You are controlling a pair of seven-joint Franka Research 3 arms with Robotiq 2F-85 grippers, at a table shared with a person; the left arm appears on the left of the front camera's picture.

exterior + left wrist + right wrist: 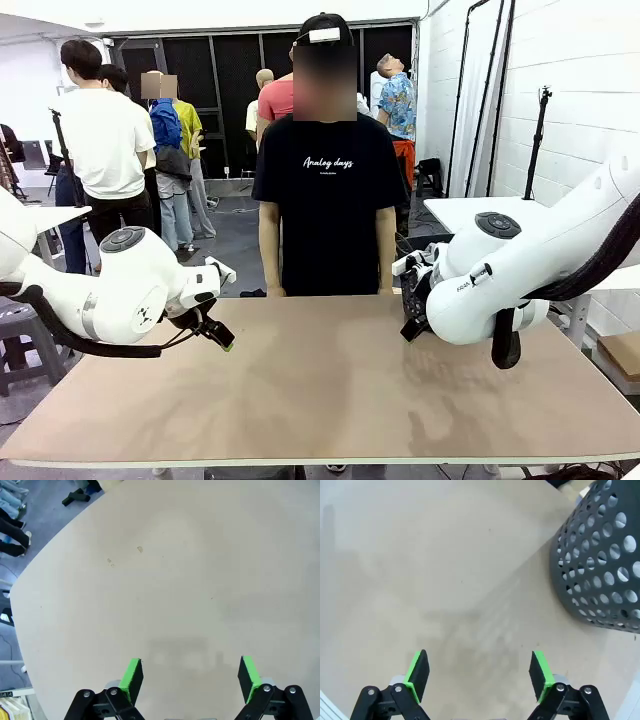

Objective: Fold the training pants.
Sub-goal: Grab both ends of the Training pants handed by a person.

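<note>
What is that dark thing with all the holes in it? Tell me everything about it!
It is a basket, dark grey and plastic-looking, with a curved wall punched all over with rows of round holes. It rests on the tan table, and only part of its side shows, so what is inside cannot be told. The open right gripper is close by but apart from it; only the table touches it.
</note>
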